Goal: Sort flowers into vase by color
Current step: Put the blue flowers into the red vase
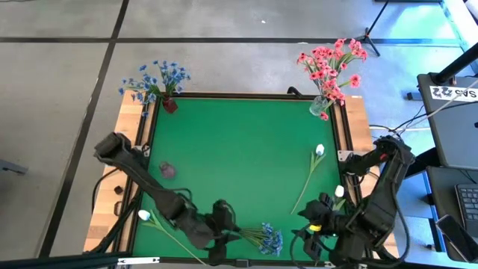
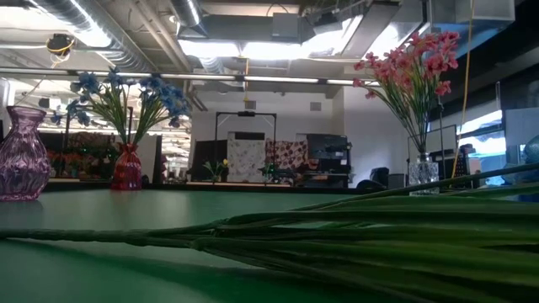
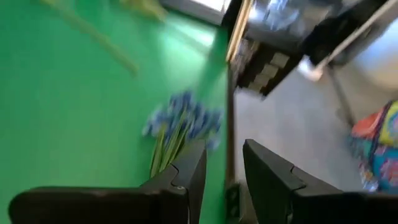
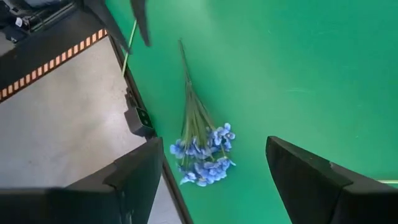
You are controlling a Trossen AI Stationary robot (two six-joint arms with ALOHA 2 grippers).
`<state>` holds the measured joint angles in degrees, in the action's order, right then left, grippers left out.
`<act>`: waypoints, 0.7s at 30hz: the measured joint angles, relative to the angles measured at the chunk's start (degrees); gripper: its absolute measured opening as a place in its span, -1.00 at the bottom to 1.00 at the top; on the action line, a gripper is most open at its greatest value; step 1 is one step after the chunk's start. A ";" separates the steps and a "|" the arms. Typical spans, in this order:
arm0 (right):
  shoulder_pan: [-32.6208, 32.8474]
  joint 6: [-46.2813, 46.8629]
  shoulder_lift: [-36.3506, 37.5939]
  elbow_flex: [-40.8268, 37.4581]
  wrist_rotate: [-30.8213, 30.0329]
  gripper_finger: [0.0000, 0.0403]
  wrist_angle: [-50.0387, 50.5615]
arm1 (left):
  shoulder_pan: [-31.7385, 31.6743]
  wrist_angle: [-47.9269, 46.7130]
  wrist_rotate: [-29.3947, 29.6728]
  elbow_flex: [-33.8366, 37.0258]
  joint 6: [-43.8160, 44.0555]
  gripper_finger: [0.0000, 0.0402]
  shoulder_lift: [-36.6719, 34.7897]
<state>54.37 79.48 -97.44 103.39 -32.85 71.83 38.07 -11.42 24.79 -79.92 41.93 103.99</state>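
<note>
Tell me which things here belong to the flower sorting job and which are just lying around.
Part of the job:
- loose bunch of blue-bloomed sprigs on the green mat
- white-bud stem
- second white-bud stem
- small red vase holding blue flowers
- clear glass vase holding pink flowers
- empty purple glass vase

Lying about:
- cables on the floor
- grey laptop

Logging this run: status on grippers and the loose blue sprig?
Left gripper open, by blue sprig's stems. Right gripper open, beside blooms. Sprig flat on mat, nothing blocking.
</note>
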 joint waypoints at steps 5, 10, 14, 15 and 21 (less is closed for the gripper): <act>-2.03 0.00 -0.34 0.00 2.56 0.41 -3.11 | -0.66 -2.82 -3.26 0.02 -1.45 -0.46 5.03; -4.04 -0.02 -0.32 0.00 2.54 0.41 -4.15 | -0.60 -1.58 -3.60 0.02 -9.66 -0.33 11.07; -5.05 0.00 -0.33 0.00 2.87 0.41 -5.32 | -1.25 -1.69 -3.85 0.02 -11.03 -0.24 15.11; -5.37 0.00 -0.32 0.00 2.90 0.41 -5.77 | -1.75 -1.76 -3.68 0.04 -11.09 -0.22 15.78; -5.37 1.37 -0.32 0.00 2.46 0.41 -6.25 | -4.10 -1.68 -4.09 0.04 -14.19 -0.19 16.60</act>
<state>48.99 80.85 -97.76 103.39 -30.39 65.58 33.97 -13.10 20.70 -79.88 27.73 120.60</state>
